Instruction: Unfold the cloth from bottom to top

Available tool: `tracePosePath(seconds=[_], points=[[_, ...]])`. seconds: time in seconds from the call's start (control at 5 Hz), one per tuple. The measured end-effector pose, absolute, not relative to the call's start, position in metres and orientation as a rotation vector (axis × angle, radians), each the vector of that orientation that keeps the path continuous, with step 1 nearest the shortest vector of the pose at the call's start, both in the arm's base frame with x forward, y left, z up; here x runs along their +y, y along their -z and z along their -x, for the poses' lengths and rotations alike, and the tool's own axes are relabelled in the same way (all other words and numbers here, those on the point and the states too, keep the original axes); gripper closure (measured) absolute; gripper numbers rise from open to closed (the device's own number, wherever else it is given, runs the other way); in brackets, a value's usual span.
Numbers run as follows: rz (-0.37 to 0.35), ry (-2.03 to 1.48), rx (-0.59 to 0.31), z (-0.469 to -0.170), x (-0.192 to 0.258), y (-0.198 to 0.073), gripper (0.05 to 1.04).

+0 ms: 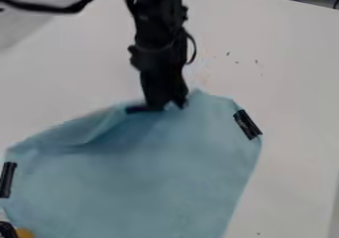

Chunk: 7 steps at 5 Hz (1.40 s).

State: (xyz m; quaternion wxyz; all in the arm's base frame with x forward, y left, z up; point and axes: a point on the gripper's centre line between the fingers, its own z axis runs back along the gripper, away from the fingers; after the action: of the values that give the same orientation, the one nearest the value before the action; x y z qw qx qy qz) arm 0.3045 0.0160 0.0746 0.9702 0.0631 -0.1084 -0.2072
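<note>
- Where matte blue cloth [159, 182] is creased, top edge is overlapped by gripper [165, 106].
- Whether gripper is clamped can't be told.
- Oblong black clips [248, 124] are set at cloth edges.

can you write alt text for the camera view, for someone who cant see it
A black robot gripper is at the upper edge of a blue cloth spread on a white table, with a loose fold at its upper left. Black clip-like pieces sit at its left and right edges.
</note>
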Motion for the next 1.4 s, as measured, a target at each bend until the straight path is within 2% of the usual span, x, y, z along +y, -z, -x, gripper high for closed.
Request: tracePosePath(seconds=[0.2, 0.4, 0.6, 0.8, 1.2, 1.4], points=[[-0.131, 0.456, -0.237, -0.341, 0.053, -0.072, 1.03], [-0.103, 0.45, -0.253, -0.363, 0.085, -0.061, 1.03], [-0.06, 0.428, -0.243, -0.375, 0.104, -0.037, 1.03], [-0.025, 0.405, -0.247, -0.381, 0.112, -0.027, 1.03], [-0.03, 0.421, -0.246, -0.388, 0.116, -0.024, 1.006], [-0.054, 0.445, -0.255, -0.396, 0.12, -0.03, 0.855]])
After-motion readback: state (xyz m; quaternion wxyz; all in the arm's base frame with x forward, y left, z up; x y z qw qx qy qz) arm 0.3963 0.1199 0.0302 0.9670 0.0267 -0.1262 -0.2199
